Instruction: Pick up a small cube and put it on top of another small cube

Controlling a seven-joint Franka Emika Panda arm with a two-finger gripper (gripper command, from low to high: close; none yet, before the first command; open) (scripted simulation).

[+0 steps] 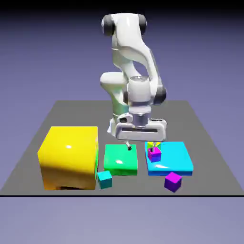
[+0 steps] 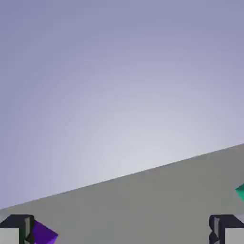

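The small violet-purple cube (image 1: 173, 181) lies on the grey table near the front edge, just in front of a flat cyan block (image 1: 176, 162). The magenta-pink cube (image 1: 154, 153) sits on top of that cyan block, with a tiny yellow-green cube (image 1: 150, 145) right behind it. My gripper (image 1: 141, 146) hangs open above the gap between the green and cyan blocks, holding nothing. In the hand view the fingertips (image 2: 16, 231) stand wide apart with only bare table between them. A violet corner (image 2: 44, 233) shows beside the left tip.
A big yellow block (image 1: 69, 157) stands at the exterior view's left. A flat green block (image 1: 120, 159) lies beside it, with a tiny teal cube (image 1: 105, 179) in front. A green-teal corner (image 2: 240, 191) pokes in at the hand view's right edge.
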